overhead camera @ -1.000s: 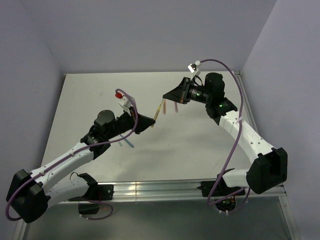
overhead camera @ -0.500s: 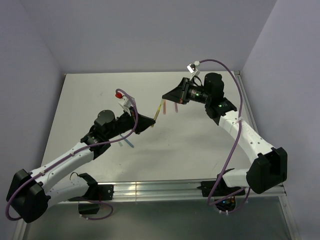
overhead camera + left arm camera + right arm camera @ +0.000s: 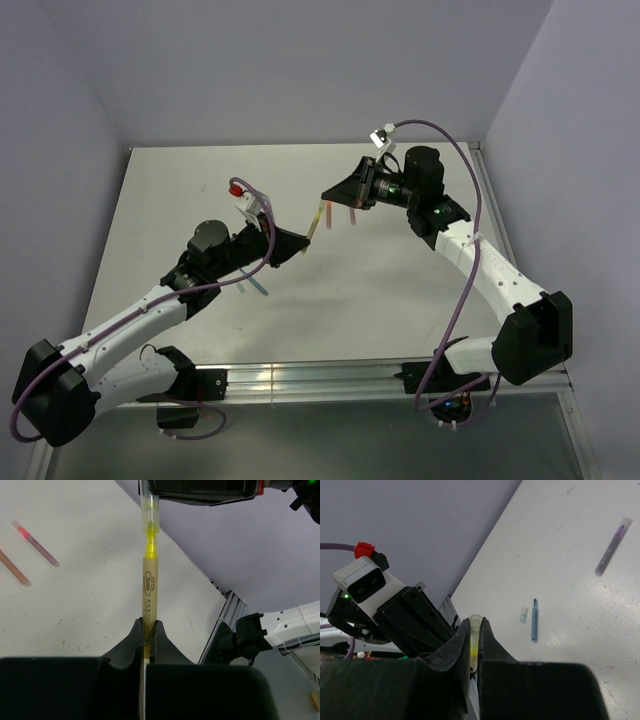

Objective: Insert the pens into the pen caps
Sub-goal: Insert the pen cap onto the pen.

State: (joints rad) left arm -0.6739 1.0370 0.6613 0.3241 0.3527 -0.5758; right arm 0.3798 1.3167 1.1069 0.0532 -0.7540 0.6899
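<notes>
1. Left tool (image 3: 148,626) is clamping the yellow pen (image 3: 149,587) by its back end, up in the air over the middle of the desk (image 3: 380,290).
2. Right tool (image 3: 475,630) is clamping a clear cap (image 3: 150,517). The pen tip is sitting inside it, probably not fully seated.
3. Blue pen (image 3: 534,620), purple pen (image 3: 610,547), pink pen (image 3: 35,542) and orange pen (image 3: 12,570) are lying loose on the desk, and the blue one is still waiting for its cap.

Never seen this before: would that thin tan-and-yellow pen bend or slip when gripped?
Probably stiff: the thin tan-barrelled yellow pen runs straight from the left fingers to the clear plastic cap. Likely light: a pinch at one end holds it up. Its smooth round barrel might slip.
</notes>
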